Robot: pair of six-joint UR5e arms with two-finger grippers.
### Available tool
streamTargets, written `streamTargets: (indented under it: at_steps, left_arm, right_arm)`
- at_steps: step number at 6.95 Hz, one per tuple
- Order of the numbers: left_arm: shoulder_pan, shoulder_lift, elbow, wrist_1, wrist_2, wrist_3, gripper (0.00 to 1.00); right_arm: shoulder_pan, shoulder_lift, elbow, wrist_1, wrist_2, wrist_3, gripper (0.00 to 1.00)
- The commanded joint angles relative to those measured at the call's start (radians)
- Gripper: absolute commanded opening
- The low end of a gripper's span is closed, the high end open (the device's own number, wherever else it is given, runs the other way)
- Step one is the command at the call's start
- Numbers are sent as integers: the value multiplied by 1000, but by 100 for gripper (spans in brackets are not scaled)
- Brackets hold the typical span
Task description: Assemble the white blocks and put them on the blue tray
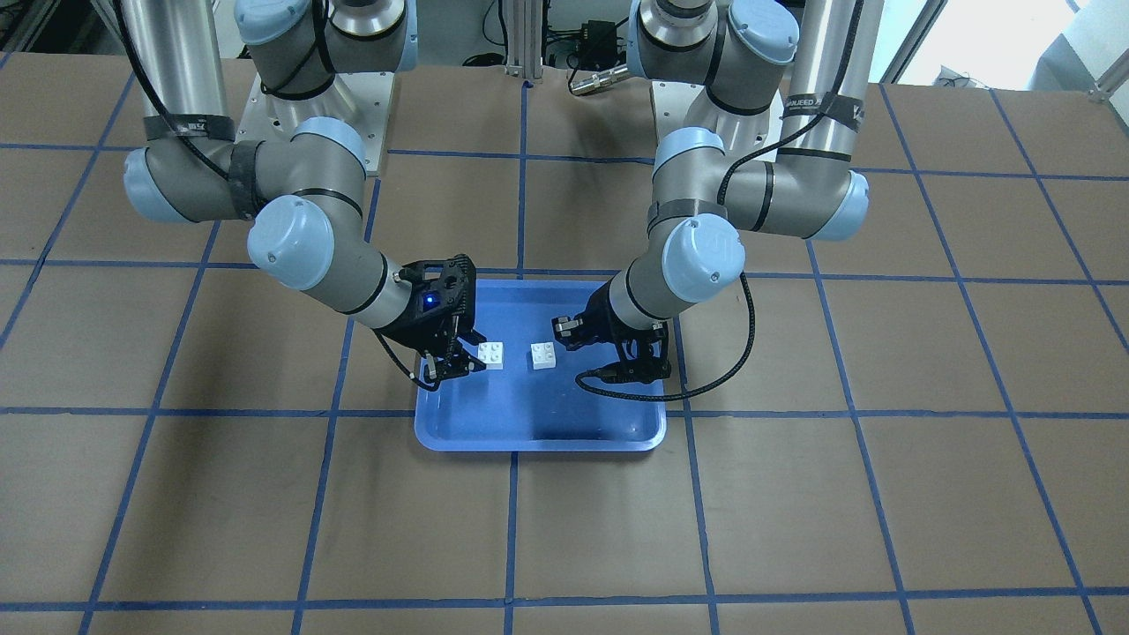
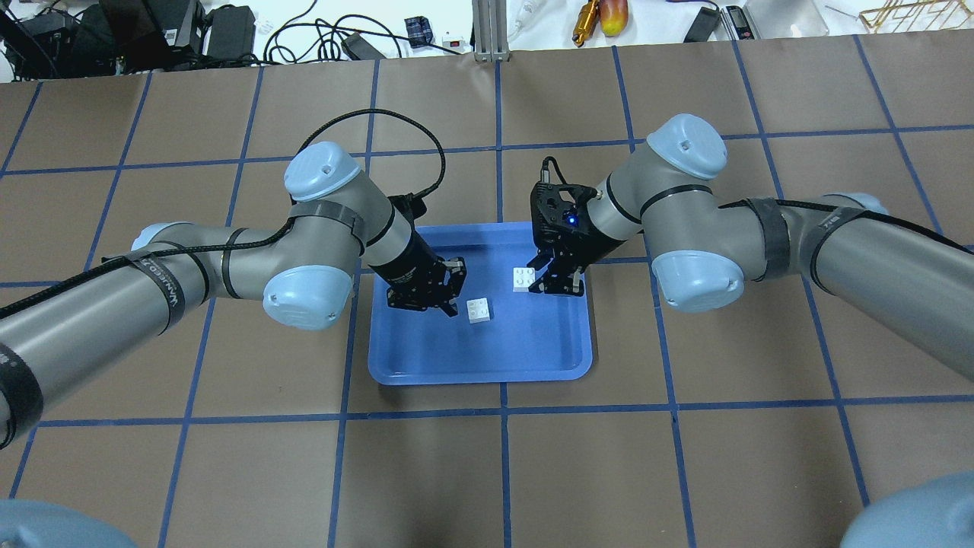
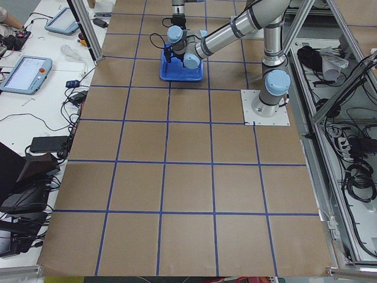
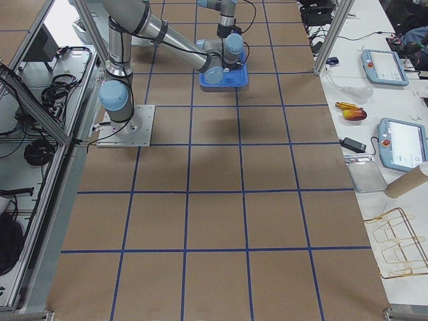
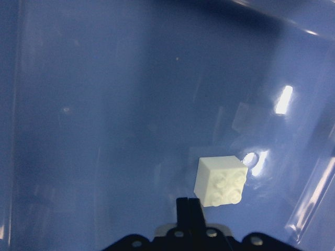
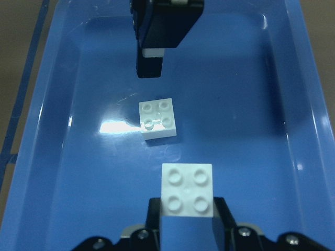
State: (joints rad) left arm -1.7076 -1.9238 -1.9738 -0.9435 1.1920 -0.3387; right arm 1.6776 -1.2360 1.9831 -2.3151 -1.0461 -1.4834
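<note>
- Jaws of the right gripper [image 1: 466, 356] stand narrow, clamped on the held white block [image 6: 187, 190], studs up, over the blue tray [image 1: 538, 425] near its middle.
- Whether that block touches the tray floor cannot be told.
- The loose white block [image 6: 157, 119] lies studs up on the tray floor, near the middle, apart from the held one.
- The left gripper [image 1: 563, 332] hangs inside the tray just beside the loose block, jaws pressed together, gripping nothing.
</note>
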Motion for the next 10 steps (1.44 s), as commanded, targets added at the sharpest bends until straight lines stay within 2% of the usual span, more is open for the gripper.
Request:
streamTargets:
  at_steps: [1, 4, 10]
  left_arm:
    - [-1, -20, 1, 6, 0, 3, 0]
    - [-4, -40, 1, 58, -5, 6, 0]
    - [-12, -41, -4, 58, -3, 9, 0]
  right_arm:
    - [42, 44, 2, -76, -5, 53, 0]
    - [50, 72, 3, -99, -5, 54, 0]
    - [70, 75, 34, -102, -6, 60, 0]
